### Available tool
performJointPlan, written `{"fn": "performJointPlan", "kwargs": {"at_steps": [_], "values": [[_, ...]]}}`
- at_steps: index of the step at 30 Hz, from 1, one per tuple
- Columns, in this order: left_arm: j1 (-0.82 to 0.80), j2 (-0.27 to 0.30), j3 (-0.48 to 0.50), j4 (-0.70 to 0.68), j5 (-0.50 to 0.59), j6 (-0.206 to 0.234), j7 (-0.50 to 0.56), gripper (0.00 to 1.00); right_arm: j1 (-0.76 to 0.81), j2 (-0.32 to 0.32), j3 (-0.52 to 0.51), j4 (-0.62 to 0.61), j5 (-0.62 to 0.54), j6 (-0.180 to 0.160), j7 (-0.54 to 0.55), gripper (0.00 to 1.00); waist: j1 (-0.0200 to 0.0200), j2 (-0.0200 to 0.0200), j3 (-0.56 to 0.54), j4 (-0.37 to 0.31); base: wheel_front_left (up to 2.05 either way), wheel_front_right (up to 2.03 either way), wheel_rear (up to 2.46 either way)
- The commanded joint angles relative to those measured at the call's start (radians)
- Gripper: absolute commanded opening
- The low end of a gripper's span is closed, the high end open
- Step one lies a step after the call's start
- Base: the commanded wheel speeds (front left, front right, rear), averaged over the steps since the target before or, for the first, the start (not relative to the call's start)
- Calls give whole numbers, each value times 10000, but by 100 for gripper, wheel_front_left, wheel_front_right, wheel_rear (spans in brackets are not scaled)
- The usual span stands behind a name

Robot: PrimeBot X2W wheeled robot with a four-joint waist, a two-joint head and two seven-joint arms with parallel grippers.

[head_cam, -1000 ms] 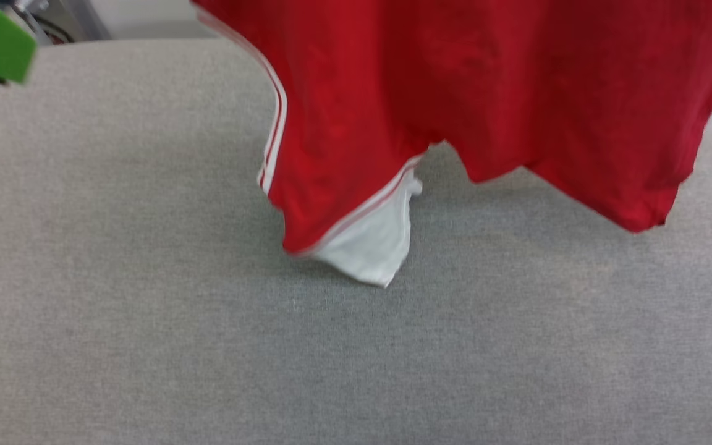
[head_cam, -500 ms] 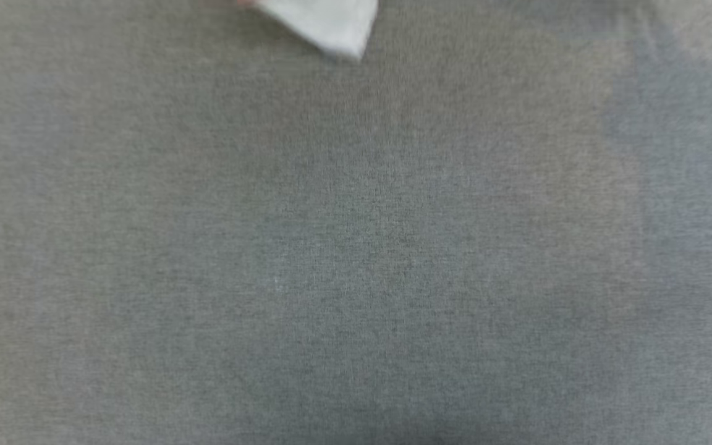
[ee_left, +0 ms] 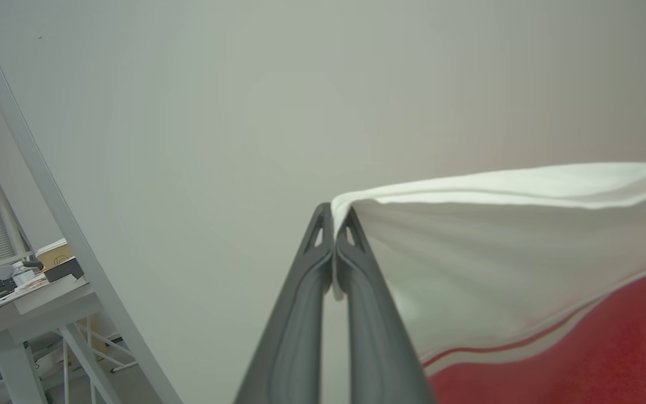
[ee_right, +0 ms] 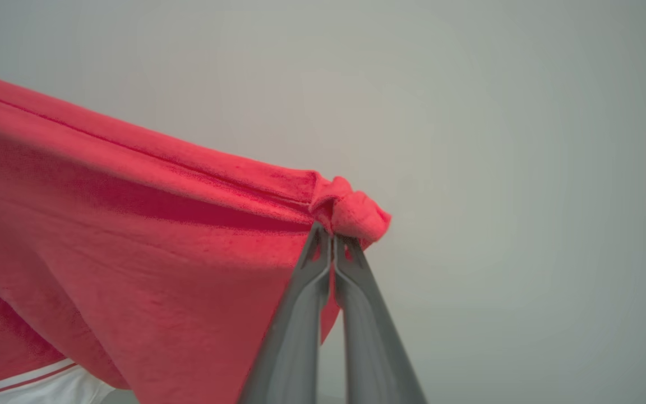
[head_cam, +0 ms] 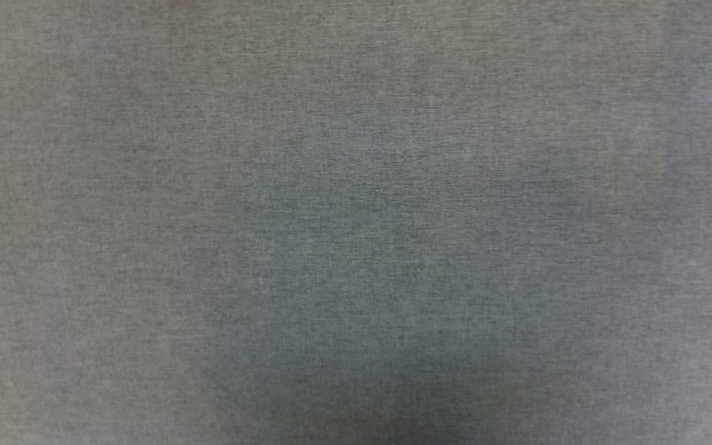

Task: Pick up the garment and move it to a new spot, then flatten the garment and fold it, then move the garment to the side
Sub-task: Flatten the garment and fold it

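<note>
- Your shirt (ee_left: 525,269) is hanging up in the air. Both grippers are holding it, one at each end, and a pale wall (ee_left: 244,112) is behind it.
- In the left wrist view, its white sleeve (ee_left: 469,247) is stretching out to the right from the fingertips. A red and white stripe (ee_left: 502,348) is running under the sleeve. The red part (ee_left: 581,370) is showing in the lower right corner.
- In the right wrist view, the red part (ee_right: 132,241) is spreading out to the left and sagging down. A bit of white with stripes (ee_right: 37,387) is peeking out at the bottom left.
- Your left gripper (ee_left: 334,224) is pinching the top edge of the white sleeve. Its two dark fingers (ee_left: 300,314) are pressing together at the tips, with the cloth caught between them.
- Your right gripper (ee_right: 332,238) is pinching a red corner of the shirt. Its fingers (ee_right: 368,325) are squeezing tight, and a small bunched lump of red cloth (ee_right: 356,216) is sticking out just past the tips.
- Your head view is looking down at a grey cloth top (head_cam: 356,123), and a soft dark shade is lying across its middle and bottom.
- At the far left of the left wrist view, a white post (ee_left: 48,196) is leaning. A table (ee_left: 48,297) is standing beside it with a cup (ee_left: 54,257) and some small blurry things on it.
</note>
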Motion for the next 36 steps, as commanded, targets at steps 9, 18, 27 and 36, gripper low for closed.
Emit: {"fn": "performJointPlan", "kwargs": {"at_steps": [9, 18, 27, 36], "values": [[2703, -867, -419, 1248, -504, -150, -1519, 0, 1172, 53, 1253, 911, 383, -21, -1132, 0, -3, 0, -398, 538, 0, 0, 0], [7091, -1800, -788, 880, -1236, -68, -1987, 0, 4190, -60, 2551, 1265, 1547, -21, -1866, 0, -3, 0, -2039, 722, 0, 0, 0], [10303, -1744, -868, 220, -1841, 274, -1895, 0, 6636, -388, 2988, 1440, 2602, -21, -1602, 0, -3, 0, -3435, 754, 0, 0, 0], [13236, -1295, -1137, -833, -2423, 543, -1082, 0, 8753, -587, 3244, 1460, 3766, -21, -1208, 0, -3, 0, -4754, 799, 0, 0, 0]]}}
